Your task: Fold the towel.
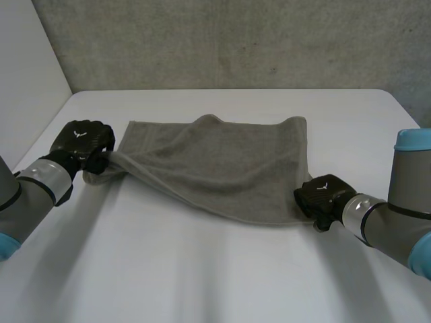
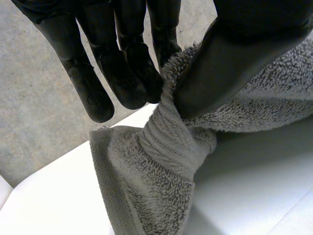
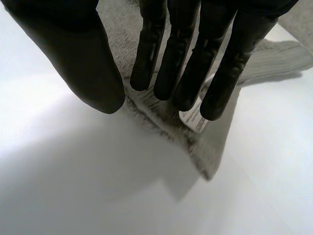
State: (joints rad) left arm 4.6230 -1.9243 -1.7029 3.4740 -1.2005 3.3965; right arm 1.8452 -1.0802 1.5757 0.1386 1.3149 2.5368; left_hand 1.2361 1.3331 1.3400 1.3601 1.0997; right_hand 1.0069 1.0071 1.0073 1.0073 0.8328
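Note:
A grey towel [image 1: 215,161] lies spread across the middle of the white table [image 1: 202,269]. My left hand [image 1: 84,138] is at its near left corner and holds it slightly raised, so the cloth is drawn into a twisted point. In the left wrist view the thumb and fingers [image 2: 127,73] pinch that bunched corner of the towel [image 2: 161,186]. My right hand [image 1: 323,192] is at the near right corner. In its wrist view the fingers [image 3: 186,63] are straight over the towel [image 3: 161,117], thumb apart, with a white label [image 3: 193,120] at the fingertips.
A grey wall stands behind the table's far edge. A pale panel stands past the table's left edge. Bare white tabletop lies between the towel and the near edge.

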